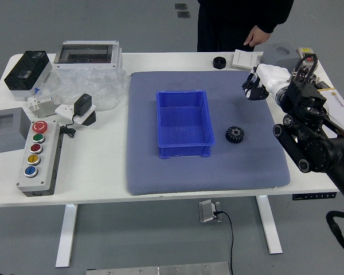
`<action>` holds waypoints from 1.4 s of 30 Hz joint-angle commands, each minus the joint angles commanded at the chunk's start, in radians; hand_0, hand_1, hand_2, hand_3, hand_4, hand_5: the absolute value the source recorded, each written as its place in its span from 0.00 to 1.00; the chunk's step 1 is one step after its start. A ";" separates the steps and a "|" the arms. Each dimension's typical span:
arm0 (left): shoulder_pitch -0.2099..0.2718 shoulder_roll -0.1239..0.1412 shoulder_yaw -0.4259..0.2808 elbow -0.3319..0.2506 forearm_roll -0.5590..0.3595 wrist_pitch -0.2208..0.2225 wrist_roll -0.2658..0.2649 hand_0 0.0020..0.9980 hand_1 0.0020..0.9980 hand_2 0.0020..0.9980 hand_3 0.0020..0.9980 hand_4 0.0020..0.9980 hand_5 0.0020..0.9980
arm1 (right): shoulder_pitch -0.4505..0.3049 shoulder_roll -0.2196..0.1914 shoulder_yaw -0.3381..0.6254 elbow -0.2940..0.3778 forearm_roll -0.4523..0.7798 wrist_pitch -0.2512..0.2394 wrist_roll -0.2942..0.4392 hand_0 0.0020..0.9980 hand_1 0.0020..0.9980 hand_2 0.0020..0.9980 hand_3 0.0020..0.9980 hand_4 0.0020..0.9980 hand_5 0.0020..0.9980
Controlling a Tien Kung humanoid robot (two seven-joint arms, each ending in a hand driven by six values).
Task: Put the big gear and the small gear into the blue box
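Position of right hand (272, 78): at the far right part of the blue-gray mat (183, 177), white back uppermost, arm entering from the right; whether the hand is wide, narrow or gripping a part cannot be determined from this view; contact with the mat cannot be determined either.

Black gear (235, 134): 1 unit, toothed, flat on the mat, nearer the robot than the hand and to its left; the gear and the hand are apart; whether it is the big or the small gear cannot be determined.

Blue box (185, 127): 1 unit, upright on the mat, farther left of the hand than the gear, open side up, blue floor exposed; the gear sits just beside its right wall, outside it.

Black round part (219, 62): on the white table (92, 172), left of the hand and farther from the robot, just off the mat; white block (245, 59): beyond the hand, slightly left; gray block (280, 54): beyond the hand.

Person at the far side, dark clothing: 1 hand (257, 36) hangs beyond the robot's hand, near the white block.

Control box (24, 182): well to the left of the robot's hand, with 5 buttons in 1 row.
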 joint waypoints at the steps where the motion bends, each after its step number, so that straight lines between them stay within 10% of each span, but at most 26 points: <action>1: 0.000 0.000 0.000 0.000 0.000 0.000 0.000 0.80 0.77 0.77 0.69 0.57 0.23 | -0.004 -0.001 -0.002 0.015 -0.001 0.001 -0.001 0.57 0.46 0.48 0.51 0.50 0.16; 24: 0.001 0.001 0.000 0.000 0.002 -0.002 0.002 0.79 0.77 0.77 0.69 0.58 0.24 | -0.074 0.024 -0.082 0.295 0.003 0.028 -0.019 0.57 0.46 0.47 0.51 0.49 0.14; 40: -0.001 0.003 0.001 0.000 0.006 -0.002 0.003 0.79 0.77 0.77 0.69 0.58 0.24 | -0.108 0.058 -0.180 0.339 0.040 0.068 -0.017 0.58 0.46 0.47 0.52 0.49 0.13; 42: -0.002 0.003 0.001 0.000 0.006 -0.002 0.003 0.80 0.77 0.77 0.69 0.58 0.25 | -0.109 0.060 -0.182 0.339 0.047 0.084 -0.015 0.57 0.55 0.61 0.64 0.62 0.26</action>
